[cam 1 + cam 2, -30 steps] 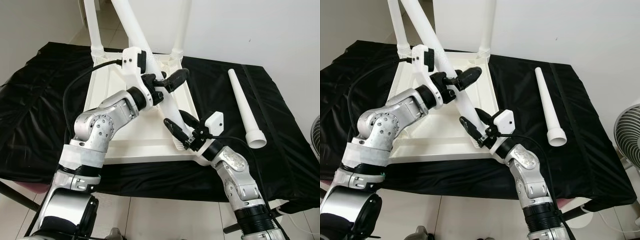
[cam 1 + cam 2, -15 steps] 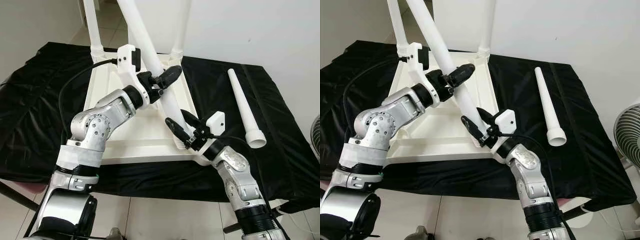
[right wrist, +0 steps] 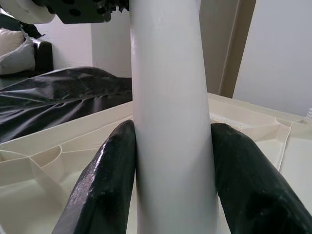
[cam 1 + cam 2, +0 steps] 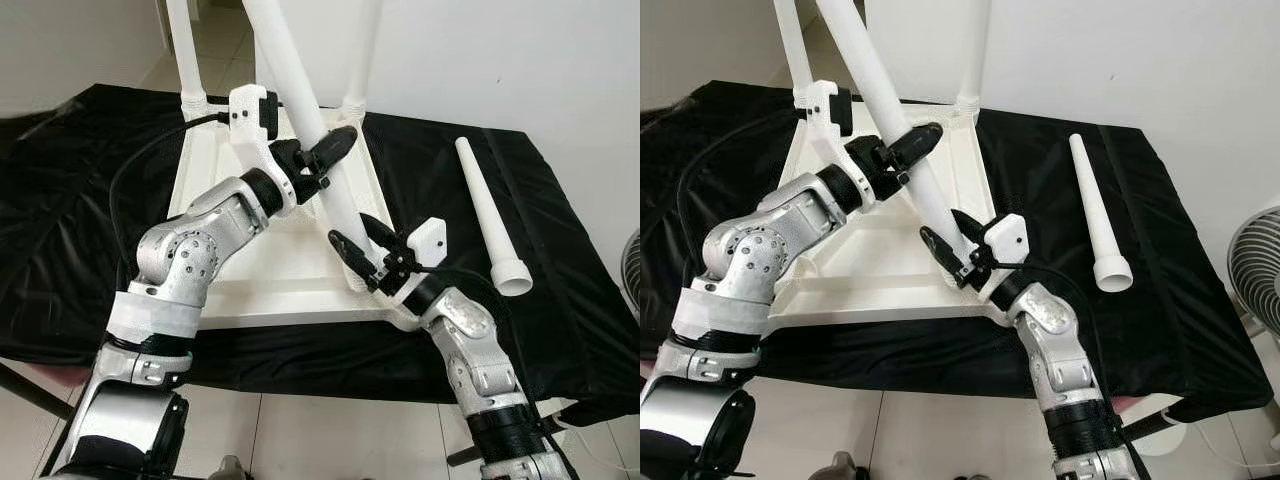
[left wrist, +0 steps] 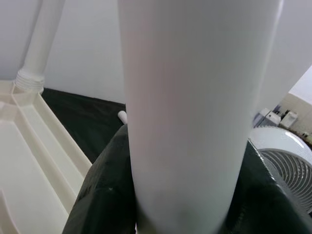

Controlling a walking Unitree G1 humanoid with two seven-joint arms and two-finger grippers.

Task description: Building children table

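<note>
Currently observed:
Left gripper: clamped round the middle of the tilted leg, one black finger on each side; the left wrist view shows the pads pressed to the white tube.
Right gripper: clamped on the same leg, low down, just above the tabletop's near right corner; the right wrist view shows both fingers touching the tube.
Tilted leg: white, smooth, round plastic tube, leaning up and away toward the robot's left, its lower end at the near right corner socket.
Tabletop: cream-white plastic, square, lying upside down with its ribbed underside up, resting on the black cloth.
Fitted legs: two, upright in the far corners, the far left leg and the far right leg, each with a ribbed collar at its base.
Loose leg: one, white, tapered, lying flat on the cloth well to the right of the tabletop, wide open end toward the robot.
Leg count: four in all; two fitted, one held, one loose.
Tabletop count: one.
Fan: one, at the right edge, beyond the cloth.
</note>
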